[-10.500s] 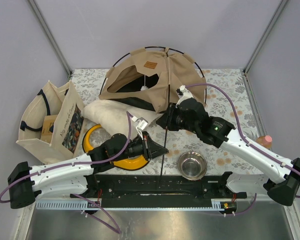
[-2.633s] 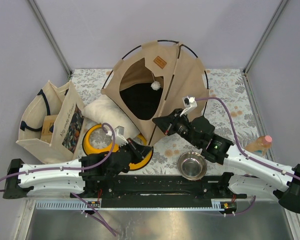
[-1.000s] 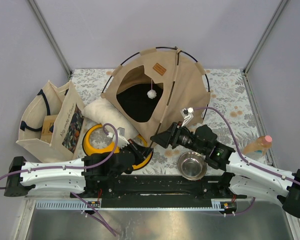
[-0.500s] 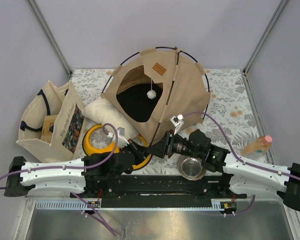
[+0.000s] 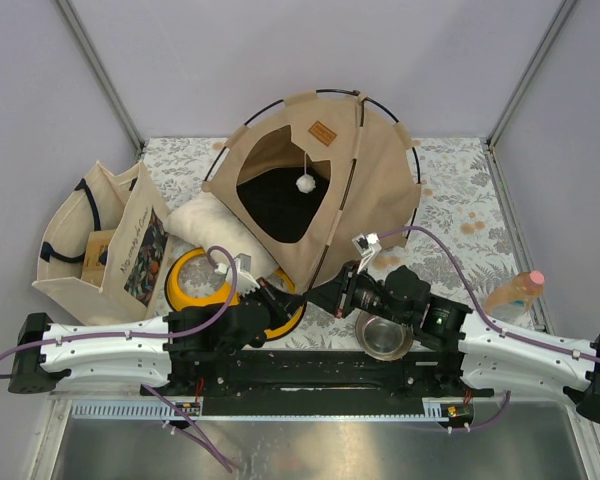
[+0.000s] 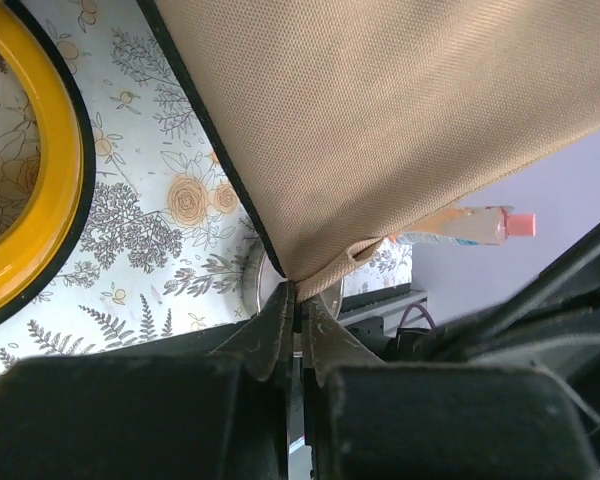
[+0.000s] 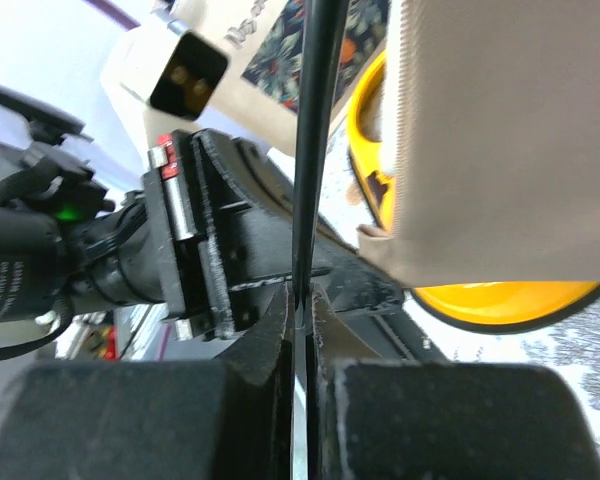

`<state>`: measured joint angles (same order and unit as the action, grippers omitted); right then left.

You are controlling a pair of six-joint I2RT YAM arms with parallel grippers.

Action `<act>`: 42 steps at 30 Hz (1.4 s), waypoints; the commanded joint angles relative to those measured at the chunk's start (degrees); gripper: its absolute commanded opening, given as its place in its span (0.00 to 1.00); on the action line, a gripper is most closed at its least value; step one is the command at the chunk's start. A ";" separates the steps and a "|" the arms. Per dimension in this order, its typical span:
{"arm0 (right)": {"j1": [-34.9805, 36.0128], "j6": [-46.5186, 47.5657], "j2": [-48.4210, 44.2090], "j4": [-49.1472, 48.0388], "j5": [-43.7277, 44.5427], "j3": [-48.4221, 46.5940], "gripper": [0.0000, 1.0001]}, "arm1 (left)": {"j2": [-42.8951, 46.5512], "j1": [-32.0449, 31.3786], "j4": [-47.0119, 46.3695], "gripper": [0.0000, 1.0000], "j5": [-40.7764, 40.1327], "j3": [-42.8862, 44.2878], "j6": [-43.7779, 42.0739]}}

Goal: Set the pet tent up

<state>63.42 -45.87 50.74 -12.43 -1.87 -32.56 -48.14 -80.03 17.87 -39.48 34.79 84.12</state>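
While left gripper (image 6: 298, 300) and right gripper (image 7: 300, 292) pinch the pet tent (image 5: 372, 170), floral tabletop (image 5: 462, 180), grey walls (image 5: 310, 50).

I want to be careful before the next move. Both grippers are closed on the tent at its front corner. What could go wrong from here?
1. The left gripper pinches only the very tip of the pet tent corner; the canvas may slip out.
2. The right gripper clamps the thin black pole; it may slide or spring free.
3. Both sit very close together near the steel bowl; they could collide.
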 commanded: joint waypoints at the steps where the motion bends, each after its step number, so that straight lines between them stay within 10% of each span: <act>1: -0.23 5.70 -3.45 4.60 15.91 -3.30 0.00 | 0.24 -0.57 -1.78 0.00 3.97 -0.42 -6.76; 14: -0.31 10.18 -0.03 2.23 24.80 -9.45 0.00 | -4.50 -1.09 -5.74 0.00 7.49 -0.86 -24.70; 42: -0.31 10.01 -1.70 3.72 35.09 -8.84 0.00 | -7.50 -1.88 -5.74 0.00 7.40 0.20 -25.23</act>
<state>64.51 -37.78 51.46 -2.74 20.53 -38.04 -55.02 -79.88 4.99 -37.78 34.92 60.40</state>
